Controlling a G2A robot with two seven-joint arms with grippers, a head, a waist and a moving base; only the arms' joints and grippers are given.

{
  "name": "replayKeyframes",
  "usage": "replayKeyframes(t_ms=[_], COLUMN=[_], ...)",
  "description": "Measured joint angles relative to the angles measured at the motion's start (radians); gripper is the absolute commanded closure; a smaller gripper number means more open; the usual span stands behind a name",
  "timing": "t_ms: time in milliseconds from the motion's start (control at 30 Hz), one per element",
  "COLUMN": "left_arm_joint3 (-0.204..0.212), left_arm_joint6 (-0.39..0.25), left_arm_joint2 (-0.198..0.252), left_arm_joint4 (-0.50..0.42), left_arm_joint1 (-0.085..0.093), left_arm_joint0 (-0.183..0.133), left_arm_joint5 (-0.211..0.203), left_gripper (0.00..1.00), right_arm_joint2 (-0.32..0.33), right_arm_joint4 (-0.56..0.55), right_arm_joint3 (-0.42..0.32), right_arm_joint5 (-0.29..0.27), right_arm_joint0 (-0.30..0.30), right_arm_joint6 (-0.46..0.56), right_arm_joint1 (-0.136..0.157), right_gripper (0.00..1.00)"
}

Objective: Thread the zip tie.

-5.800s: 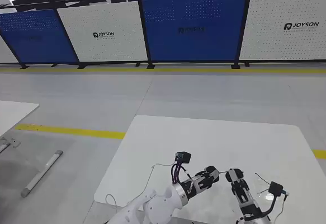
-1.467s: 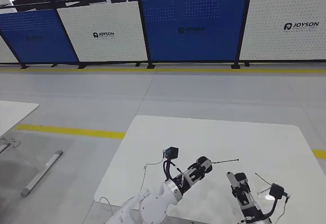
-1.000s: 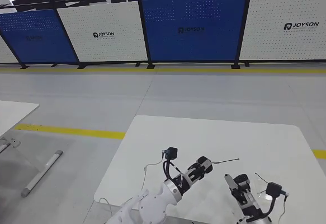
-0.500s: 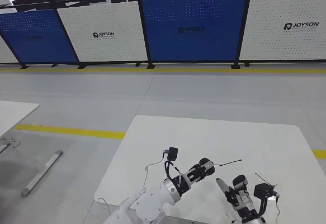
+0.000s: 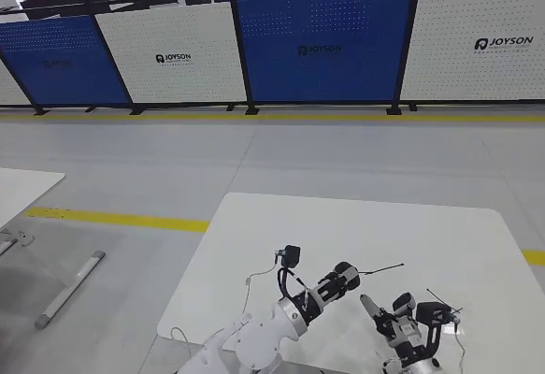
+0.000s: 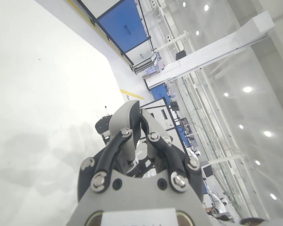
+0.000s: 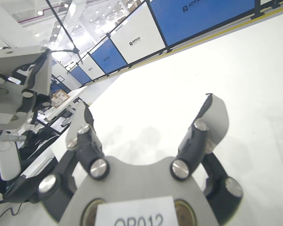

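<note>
Evidently the left pincer (image 6: 139,109) is doing the holding. Its 2 fingers are pressed together on 1 end of the zip tie (image 5: 381,270). The rest of the black strap sticks out straight beyond the fingertips, raised above the white table (image 5: 347,215) rather than lying on it. Held that way, the far end hangs free in the air — my reading is that this keeps it reachable for a 2nd grip, which threading needs. No loop shows yet, so I judge the threading itself not done.

The right pincer (image 7: 146,104) is spread wide and holds nothing. It sits just beside the left pincer, on the robot's side of the strap and apart from it. From the right wrist view, the left pincer is off to one side and higher, with the strap running out from its tips. An open pincer aimed roughly that way suits taking the free end, though I cannot tell which end carries the head.

5.8 s ago the 2 pincers were close together, nearly tip to tip, and little of the strap showed — since then they have parted. Over the last 1.5 s the right arm has turned its pincer in toward the left one. The left pincer and the strap have shifted only slightly.
</note>
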Motion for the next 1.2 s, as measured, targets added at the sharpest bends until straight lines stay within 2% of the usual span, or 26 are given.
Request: replayKeyframes(t_ms=[200,267,300,333,433,500,800,967,1200], left_arm_joint3=[0.01,0.011,0.011,0.012,0.012,0.013,0.021,0.024,0.036], left_arm_joint6=[0.0,0.0,0.0,0.001,0.001,0.002,-0.01,-0.017,-0.022], left_arm_joint2=[0.018,0.024,0.026,0.027,0.028,0.03,0.043,0.051,0.063], left_arm_joint4=[0.01,0.015,0.016,0.018,0.02,0.022,0.034,0.043,0.047], left_arm_joint1=[-0.004,-0.005,-0.006,-0.006,-0.007,-0.007,-0.01,-0.012,-0.015], left_arm_joint0=[-0.008,-0.012,-0.013,-0.014,-0.015,-0.014,-0.02,-0.024,-0.032], left_arm_joint5=[0.002,0.005,0.006,0.007,0.01,0.011,0.021,0.035,0.046], left_gripper=[1.0,1.0,1.0,1.0,1.0,1.0,1.0,1.0,1.0], right_arm_joint2=[0.01,0.012,0.012,0.01,0.003,-0.001,0.005,0.018,0.036], right_arm_joint4=[0.034,0.036,0.035,0.029,0.013,0.001,-0.006,0.014,0.032], right_arm_joint3=[-0.003,-0.003,-0.004,-0.006,-0.01,-0.013,-0.021,-0.026,-0.023], right_arm_joint5=[-0.027,-0.025,-0.021,-0.015,-0.003,-0.003,-0.048,-0.095,-0.111], right_arm_joint0=[-0.002,-0.001,0.0,0.001,0.005,0.007,0.004,-0.002,-0.006], right_arm_joint6=[-0.007,-0.008,-0.008,-0.007,-0.003,0.004,0.03,0.056,0.051], right_arm_joint1=[-0.006,-0.009,-0.011,-0.012,-0.017,-0.019,-0.025,-0.025,-0.029], right_gripper=[0.0,0.32,0.38,0.52,0.56,0.55,0.55,0.56,0.63])
